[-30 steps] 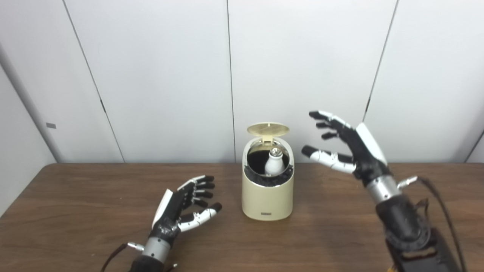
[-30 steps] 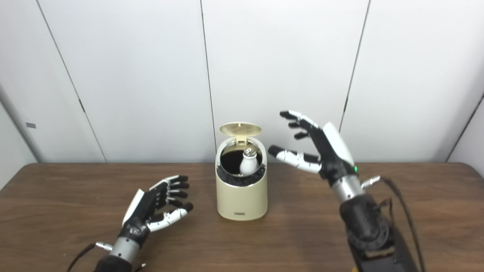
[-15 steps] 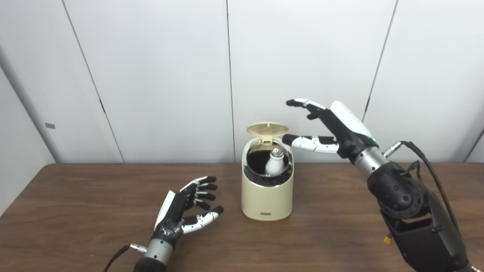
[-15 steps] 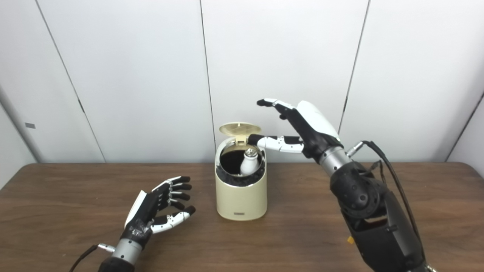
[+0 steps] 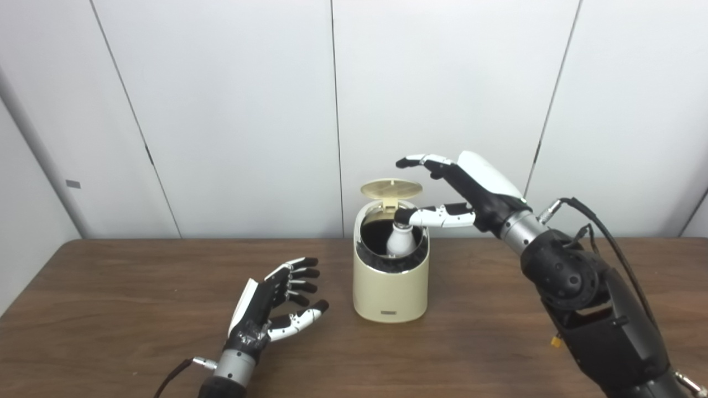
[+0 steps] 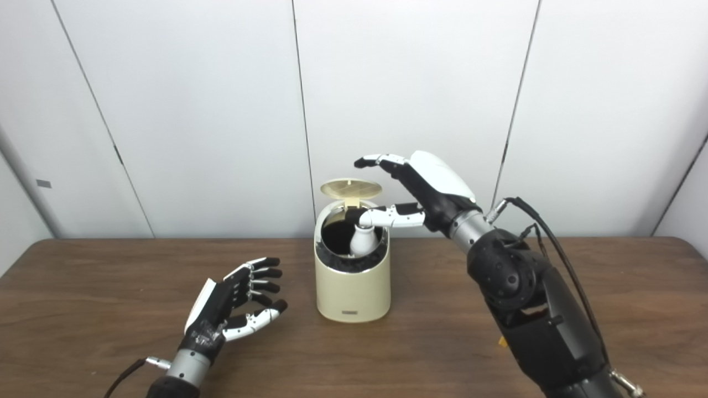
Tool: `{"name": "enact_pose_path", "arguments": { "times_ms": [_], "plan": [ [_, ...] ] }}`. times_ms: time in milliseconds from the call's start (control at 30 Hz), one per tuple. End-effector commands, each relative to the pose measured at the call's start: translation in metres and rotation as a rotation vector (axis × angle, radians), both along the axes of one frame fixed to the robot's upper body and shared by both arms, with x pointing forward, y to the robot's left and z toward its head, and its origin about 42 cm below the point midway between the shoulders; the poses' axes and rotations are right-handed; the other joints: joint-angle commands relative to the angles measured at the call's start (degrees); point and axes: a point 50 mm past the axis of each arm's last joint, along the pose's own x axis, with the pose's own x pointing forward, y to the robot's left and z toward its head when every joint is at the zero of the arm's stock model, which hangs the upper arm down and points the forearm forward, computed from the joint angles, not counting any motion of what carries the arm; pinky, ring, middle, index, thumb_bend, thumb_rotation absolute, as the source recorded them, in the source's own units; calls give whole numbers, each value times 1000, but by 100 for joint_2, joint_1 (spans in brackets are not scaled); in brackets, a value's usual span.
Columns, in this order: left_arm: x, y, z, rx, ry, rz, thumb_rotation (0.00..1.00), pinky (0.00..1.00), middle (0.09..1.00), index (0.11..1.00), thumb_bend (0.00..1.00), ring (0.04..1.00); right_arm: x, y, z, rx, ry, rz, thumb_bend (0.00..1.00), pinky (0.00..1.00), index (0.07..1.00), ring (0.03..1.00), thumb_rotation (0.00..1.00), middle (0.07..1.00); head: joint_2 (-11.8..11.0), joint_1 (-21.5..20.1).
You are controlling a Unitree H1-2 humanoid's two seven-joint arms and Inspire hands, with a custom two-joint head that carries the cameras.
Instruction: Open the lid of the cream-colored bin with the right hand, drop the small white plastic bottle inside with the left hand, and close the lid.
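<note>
The cream-colored bin (image 5: 391, 290) stands on the table's middle with its round lid (image 5: 391, 188) tipped up at the back. Inside the dark opening stands the small white plastic bottle (image 5: 401, 241), upright. My right hand (image 5: 462, 190) hovers open just right of the lid; its fingers reach over the lid's edge and its thumb crosses the opening above the bottle's cap. My left hand (image 5: 271, 307) rests low over the table left of the bin, open and holding nothing.
The brown wooden table (image 5: 110, 309) runs across the view, backed by a white panelled wall (image 5: 221, 110). My right forearm and its black cable (image 5: 608, 226) take up the right side.
My right hand has swung left from beside the bin to the raised lid, thumb now over the opening. The left hand has barely shifted. Bin, lid and bottle are unchanged.
</note>
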Motion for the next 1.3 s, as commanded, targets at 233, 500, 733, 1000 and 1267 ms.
{"name": "enact_pose_path", "arguments": {
  "times_ms": [233, 500, 733, 1000, 1267],
  "plan": [
    [6, -2, 21, -2, -79, -1, 60, 582, 758, 806, 536, 682, -9, 7, 36, 0, -126, 69, 647, 828, 750, 915, 744, 798, 40, 11],
    [7, -3, 22, -8, -88, -3, 42, 592, 755, 804, 545, 683, -13, 6, 35, 38, -127, 94, 616, 802, 628, 858, 702, 686, 79, 36],
    [7, -3, 24, -21, -85, -10, 84, 590, 758, 806, 551, 686, -18, 5, 33, 49, -125, 94, 625, 794, 583, 844, 710, 667, 127, 45],
    [7, -3, 25, -13, -86, -13, 166, 596, 760, 813, 554, 686, -19, 5, 29, -8, -119, 87, 610, 787, 577, 830, 678, 648, 176, 66],
    [8, -3, 27, -2, -81, 14, 183, 594, 755, 813, 572, 687, -23, 9, 18, -151, -134, 100, 591, 995, 622, 838, 710, 641, 234, 85]
  ]
}}
